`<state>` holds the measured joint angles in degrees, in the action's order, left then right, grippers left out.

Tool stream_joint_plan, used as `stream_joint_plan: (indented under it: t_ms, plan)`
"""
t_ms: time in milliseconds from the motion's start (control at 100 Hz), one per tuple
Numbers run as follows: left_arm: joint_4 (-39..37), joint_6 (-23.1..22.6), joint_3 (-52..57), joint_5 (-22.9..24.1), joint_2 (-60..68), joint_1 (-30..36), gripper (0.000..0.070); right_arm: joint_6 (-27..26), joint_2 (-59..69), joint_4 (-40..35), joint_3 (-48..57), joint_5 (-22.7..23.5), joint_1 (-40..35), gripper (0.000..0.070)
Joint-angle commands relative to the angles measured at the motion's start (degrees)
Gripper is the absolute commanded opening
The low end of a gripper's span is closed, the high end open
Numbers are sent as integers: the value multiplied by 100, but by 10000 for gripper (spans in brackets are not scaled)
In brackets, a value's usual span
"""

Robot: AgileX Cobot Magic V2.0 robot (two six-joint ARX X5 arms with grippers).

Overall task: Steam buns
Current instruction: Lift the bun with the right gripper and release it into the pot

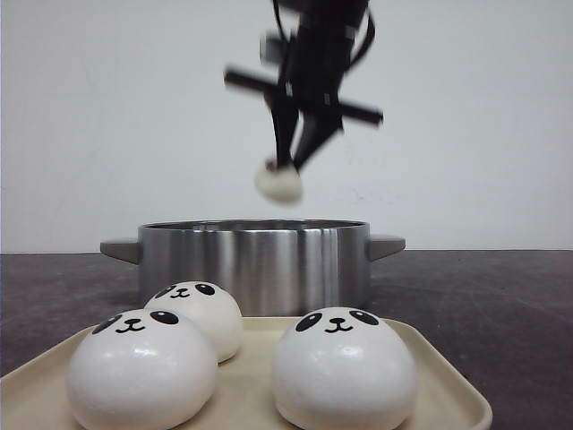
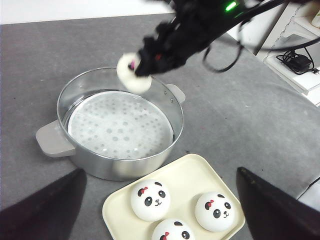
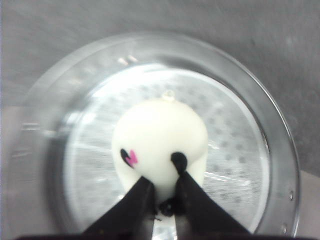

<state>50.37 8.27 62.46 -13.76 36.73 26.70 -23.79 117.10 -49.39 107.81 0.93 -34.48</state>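
Before me: a steel pot (image 1: 253, 264) with two grey handles and a perforated white liner (image 2: 120, 125), beside a beige tray (image 2: 187, 177), both on my dark grey table (image 2: 250, 115).

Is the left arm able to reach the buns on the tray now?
Probably yes. The left end effector is open above the tray, and nothing covers the three buns; the right arm is away, over the pot.
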Motion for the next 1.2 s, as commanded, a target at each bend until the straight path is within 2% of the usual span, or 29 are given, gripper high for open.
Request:
stream_joint_plan:
  t_ms: [0, 310, 630, 700, 750, 880, 1080, 1190]
  plan:
    - [-66, -50, 85, 4, 24, 33, 585, 35, 289, -17, 173, -101, 20, 0]
    - [-24, -50, 85, 4, 24, 33, 585, -20, 968, 155, 173, -79, 273, 1]
    - [4, -52, 85, 4, 24, 33, 585, -131, 1067, 308, 173, 66, 354, 2]
    - [22, -52, 85, 4, 26, 33, 585, -129, 1067, 273, 173, 79, 354, 22]
    - [35, -52, 85, 4, 24, 33, 585, -131, 1067, 219, 173, 76, 354, 58]
    - [79, -55, 85, 7, 26, 33, 585, -133, 1067, 66, 173, 74, 350, 224]
    - [107, -52, 85, 7, 24, 33, 585, -195, 1067, 35, 173, 61, 350, 390]
    - [114, -52, 85, 7, 26, 33, 585, -195, 1060, 151, 184, 59, 350, 412]
